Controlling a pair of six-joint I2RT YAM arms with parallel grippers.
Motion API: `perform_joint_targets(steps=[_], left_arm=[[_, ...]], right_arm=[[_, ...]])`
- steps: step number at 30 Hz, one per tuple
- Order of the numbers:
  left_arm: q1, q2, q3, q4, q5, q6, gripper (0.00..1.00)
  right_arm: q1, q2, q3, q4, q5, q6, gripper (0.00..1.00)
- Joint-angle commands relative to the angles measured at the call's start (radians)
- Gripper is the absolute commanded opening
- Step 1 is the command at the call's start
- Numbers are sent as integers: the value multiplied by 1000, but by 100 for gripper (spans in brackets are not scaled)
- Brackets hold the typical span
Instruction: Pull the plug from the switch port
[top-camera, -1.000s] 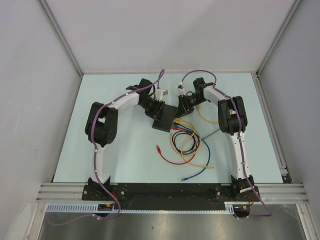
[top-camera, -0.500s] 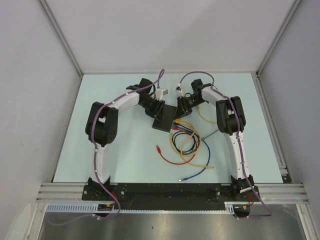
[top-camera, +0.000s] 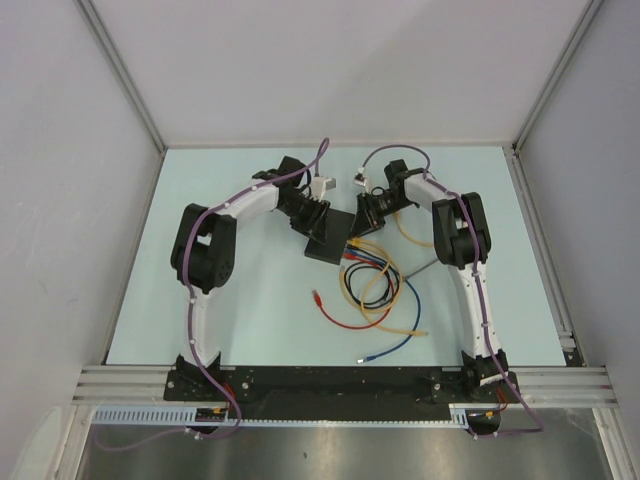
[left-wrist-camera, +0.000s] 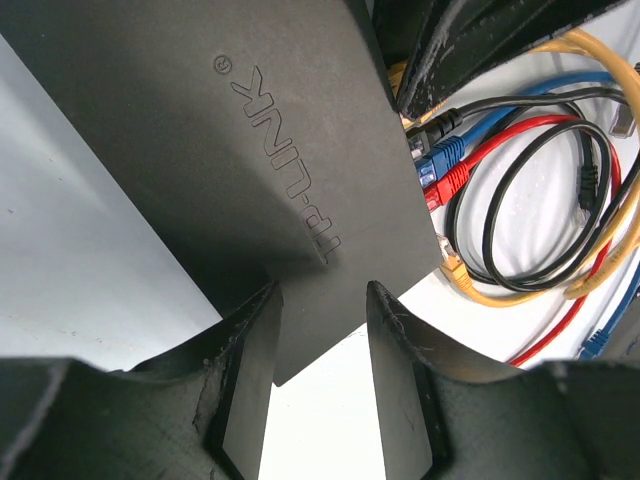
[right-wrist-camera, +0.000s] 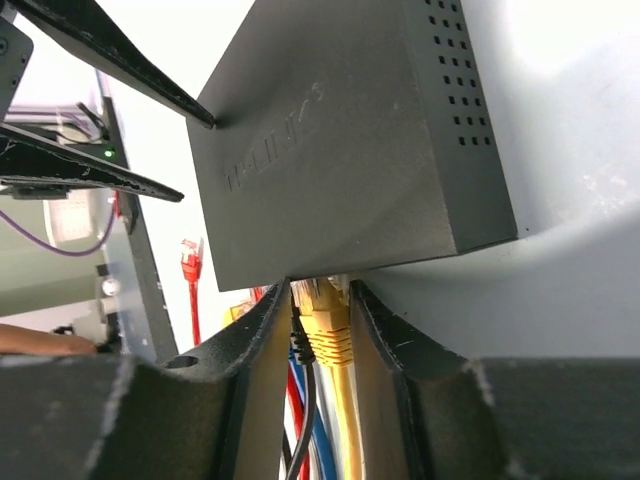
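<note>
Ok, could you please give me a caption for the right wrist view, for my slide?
Right gripper straddling the yellow plug at the port edge of the switch, before the pull.

The top view is bright and even, and the arms (top-camera: 205, 250) cast only faint, soft shadows on the pale tabletop (top-camera: 250, 300). In the right wrist view, glare whitens the tabletop to the upper right of the switch (right-wrist-camera: 340, 150). A soft shadow lies under its vented side. In both wrist views, the nearest parts of the jaws look blurred.

Pale table (top-camera: 250, 290), grey enclosure walls (top-camera: 60, 200), aluminium rail (top-camera: 130, 382) at near edge
</note>
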Motion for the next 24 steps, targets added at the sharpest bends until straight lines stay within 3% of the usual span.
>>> perform_joint_targets(steps=[1,15,24], left_arm=[[-3,36,0,-7,-92,21,47],[-12,33,2,-7,-103,27,48],[-17,42,17,-2,-102,22,47]], right_arm=[[0,42,4,30,79,9,27],[34,17,1,27,168,0,7],[20,-12,-11,0,228,-30,3]])
